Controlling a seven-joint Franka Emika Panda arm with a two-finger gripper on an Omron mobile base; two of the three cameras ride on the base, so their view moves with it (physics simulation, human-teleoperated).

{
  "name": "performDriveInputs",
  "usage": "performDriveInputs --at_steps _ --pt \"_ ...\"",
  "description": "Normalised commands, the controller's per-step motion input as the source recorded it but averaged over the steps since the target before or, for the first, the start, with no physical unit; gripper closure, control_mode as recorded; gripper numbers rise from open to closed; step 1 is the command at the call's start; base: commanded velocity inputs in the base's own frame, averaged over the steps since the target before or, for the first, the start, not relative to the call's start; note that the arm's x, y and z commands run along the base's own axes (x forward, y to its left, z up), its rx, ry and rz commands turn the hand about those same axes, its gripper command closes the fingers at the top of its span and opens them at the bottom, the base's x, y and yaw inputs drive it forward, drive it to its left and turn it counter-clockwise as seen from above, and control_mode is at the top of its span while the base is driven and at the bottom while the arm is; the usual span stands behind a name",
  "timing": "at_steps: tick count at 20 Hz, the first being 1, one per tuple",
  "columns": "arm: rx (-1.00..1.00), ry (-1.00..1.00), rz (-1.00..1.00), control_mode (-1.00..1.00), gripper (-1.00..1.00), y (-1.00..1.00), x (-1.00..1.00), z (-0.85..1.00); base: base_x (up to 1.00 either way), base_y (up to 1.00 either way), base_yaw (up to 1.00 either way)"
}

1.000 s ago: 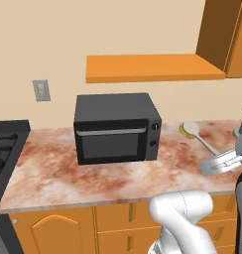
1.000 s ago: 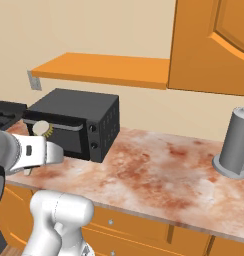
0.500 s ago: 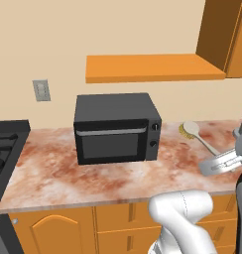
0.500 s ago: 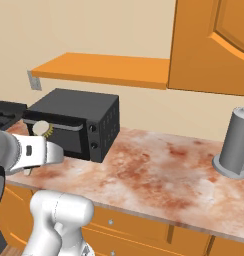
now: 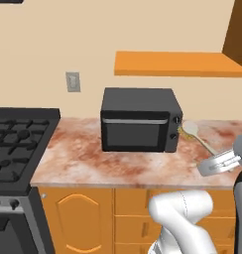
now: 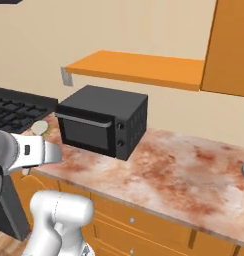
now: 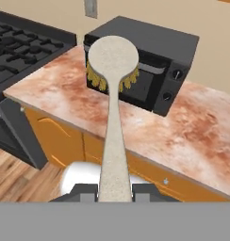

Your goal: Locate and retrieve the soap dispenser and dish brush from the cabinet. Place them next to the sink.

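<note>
My gripper (image 7: 115,190) pinches the dish brush (image 7: 113,94) handle, held above the counter's (image 7: 150,157) front edge, microwave (image 7: 150,61) beyond.

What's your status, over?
Pincer shut on dish brush. Brush held above counter, bristles down. Microwave ahead.

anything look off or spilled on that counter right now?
Nothing spilled or damaged. The black microwave sits square on the mottled marble counter. The claw holds the pale-handled, yellow-bristled dish brush up above the counter, in transit, not misplaced.
</note>
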Motion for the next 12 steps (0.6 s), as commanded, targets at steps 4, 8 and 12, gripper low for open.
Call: performDriveInputs --at_steps 4,8,12 --pt "0.00 0.00 0.00 1.00 1.00 0.00 0.00 0.00 -0.29 0.52 0.40" --pt "0.00 0.00 0.00 1.00 1.00 0.00 0.00 0.00 -0.31 0.54 0.39" --pt "0.00 0.00 0.00 1.00 1.00 0.00 0.00 0.00 -0.30 0.56 0.38"
